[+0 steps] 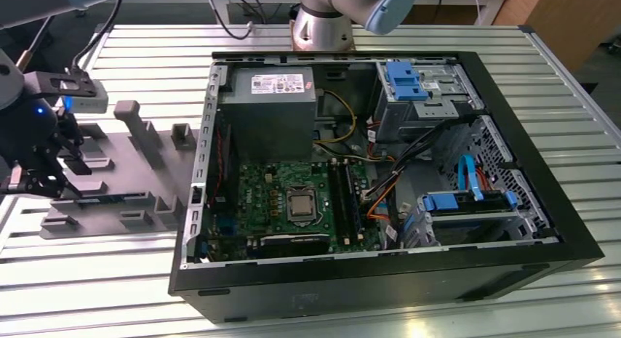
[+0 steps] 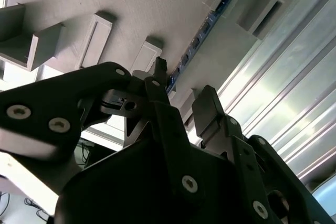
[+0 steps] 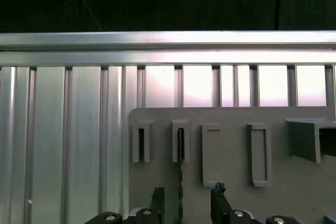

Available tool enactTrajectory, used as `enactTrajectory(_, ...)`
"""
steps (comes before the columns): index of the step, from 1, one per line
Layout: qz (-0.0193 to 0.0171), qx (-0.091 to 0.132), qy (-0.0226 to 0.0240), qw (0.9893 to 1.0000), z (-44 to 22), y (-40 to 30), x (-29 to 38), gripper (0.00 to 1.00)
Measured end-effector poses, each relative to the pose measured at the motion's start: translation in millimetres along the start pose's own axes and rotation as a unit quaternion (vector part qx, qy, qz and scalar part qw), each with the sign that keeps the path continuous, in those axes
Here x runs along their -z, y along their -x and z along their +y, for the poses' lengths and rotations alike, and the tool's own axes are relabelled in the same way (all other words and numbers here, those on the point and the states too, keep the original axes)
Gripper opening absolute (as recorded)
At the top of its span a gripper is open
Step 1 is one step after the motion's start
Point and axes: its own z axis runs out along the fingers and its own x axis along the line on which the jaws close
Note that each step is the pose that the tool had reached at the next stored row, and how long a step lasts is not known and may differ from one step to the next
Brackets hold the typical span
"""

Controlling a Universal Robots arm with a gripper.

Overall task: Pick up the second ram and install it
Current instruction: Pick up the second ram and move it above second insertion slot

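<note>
Silver slatted aluminium tabletop (image 1: 97,283) carries the lot. Big black open-sided PC case (image 1: 388,269) sits just beside the flat grey plastic holder plate (image 1: 107,207), on the exterior view's right of it. Green motherboard (image 1: 262,200) lies inside the case, well apart from the plate. The exterior view gives case & plate together, w/ the black two-finger tool (image 1: 41,179) hanging over the plate at the end far from the case.

Both wrist views go in close on the plate (image 3: 294,192) (image 2: 131,3). The first wrist view looks straight down on it. There the tool (image 3: 187,195) has its fingers apart, nothing clamped. The second ram (image 3: 180,171), a thin flat dark-green stick, stands on edge on the plate btwn the two fingers. It is nearer one finger (image 3: 157,200), w/ a gap on each side. Its far end sits in a small slotted grey holder block (image 3: 185,140), one of a row of such blocks (image 3: 258,156) on the plate.

The second wrist view looks along the stick (image 2: 197,38) from low by the tool (image 2: 185,85) & shows a row of small dark chips on its face.
</note>
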Motion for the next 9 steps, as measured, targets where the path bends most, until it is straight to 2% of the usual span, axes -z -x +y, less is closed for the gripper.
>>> enactTrajectory(9, 0.0000, 0.000, 0.0000, 1.0000, -1.5, -1.1, -14.9, 0.47)
